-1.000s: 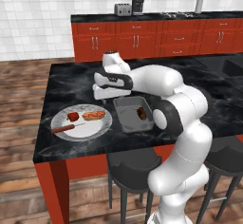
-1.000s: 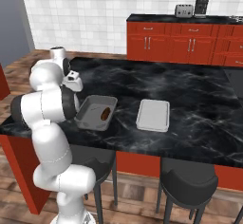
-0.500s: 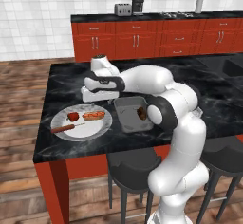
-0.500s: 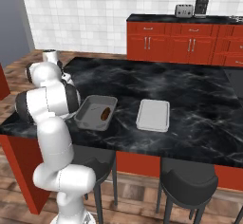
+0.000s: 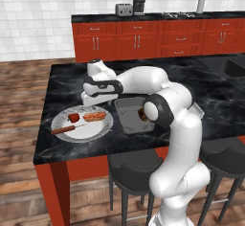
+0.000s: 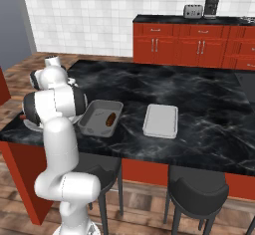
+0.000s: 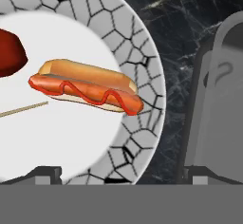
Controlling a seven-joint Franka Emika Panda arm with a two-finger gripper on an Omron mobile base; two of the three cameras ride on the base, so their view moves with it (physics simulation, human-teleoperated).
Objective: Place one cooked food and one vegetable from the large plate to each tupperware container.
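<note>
Now gripper (image 5: 91,100) spread, empty, above hot dog in tan bun (image 7: 85,88); soft, prob squashy — pinch gently across bun mid

A glossy white arm (image 5: 179,124) of rounded, bulbous segments, with dark grey joint rings and caps.

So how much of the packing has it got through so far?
One piece looks done: the dark brown lump lies in the nearer tray. The other tray holds nothing. The gripper hovers over the plate, near the hot dog. That, the red vegetable and the thin sausage are left to move.
</note>
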